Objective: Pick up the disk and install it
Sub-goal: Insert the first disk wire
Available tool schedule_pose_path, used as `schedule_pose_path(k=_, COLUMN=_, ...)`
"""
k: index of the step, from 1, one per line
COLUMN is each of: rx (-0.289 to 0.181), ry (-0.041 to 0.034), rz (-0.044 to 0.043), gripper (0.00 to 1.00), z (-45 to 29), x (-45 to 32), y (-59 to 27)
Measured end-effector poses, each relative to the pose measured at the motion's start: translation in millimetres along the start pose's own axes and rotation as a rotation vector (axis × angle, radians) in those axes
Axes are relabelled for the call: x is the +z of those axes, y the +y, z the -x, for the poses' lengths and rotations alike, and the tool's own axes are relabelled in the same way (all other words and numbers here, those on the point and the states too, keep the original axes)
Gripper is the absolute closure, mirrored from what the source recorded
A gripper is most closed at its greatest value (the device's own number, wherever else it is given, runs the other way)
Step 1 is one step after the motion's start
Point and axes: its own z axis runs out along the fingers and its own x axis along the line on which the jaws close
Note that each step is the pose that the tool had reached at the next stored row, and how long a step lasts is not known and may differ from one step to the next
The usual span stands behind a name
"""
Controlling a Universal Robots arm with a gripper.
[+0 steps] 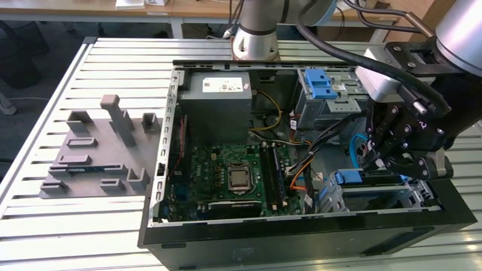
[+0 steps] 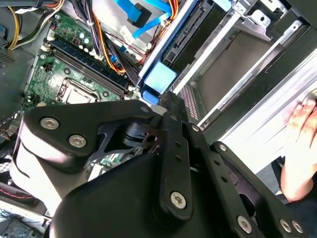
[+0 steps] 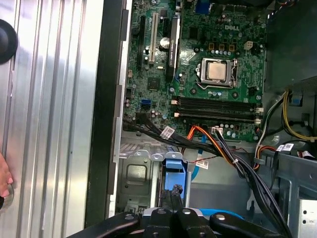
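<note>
The disk (image 3: 173,164) sits in the drive cage at a corner of the open computer case (image 1: 162,169), with the end of its blue bracket turned toward the claw (image 3: 172,193). In the first wrist view the claw is narrow, its tips drawn together at that bracket with nothing between them; whether they press on it is hard to tell. The exterior view takes in the case lying on the slatted bench (image 1: 75,226), with a grey part rack (image 1: 98,152) on the exterior view's left. The second wrist view catches a person's hand (image 2: 302,148) at the bench beside the case. The disk's label and body are hidden inside the cage.
</note>
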Motion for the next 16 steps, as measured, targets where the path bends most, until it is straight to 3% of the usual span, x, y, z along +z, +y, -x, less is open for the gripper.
schedule_pose_path(k=5, rx=-0.001, ry=0.0000, rz=0.0000, gripper=0.89, z=-0.3, x=0.1, y=-5.2)
schedule_pose_path(k=16, rx=-0.001, ry=0.0001, rz=0.0000, gripper=0.89, z=-1.6, x=-0.5, y=-25.2)
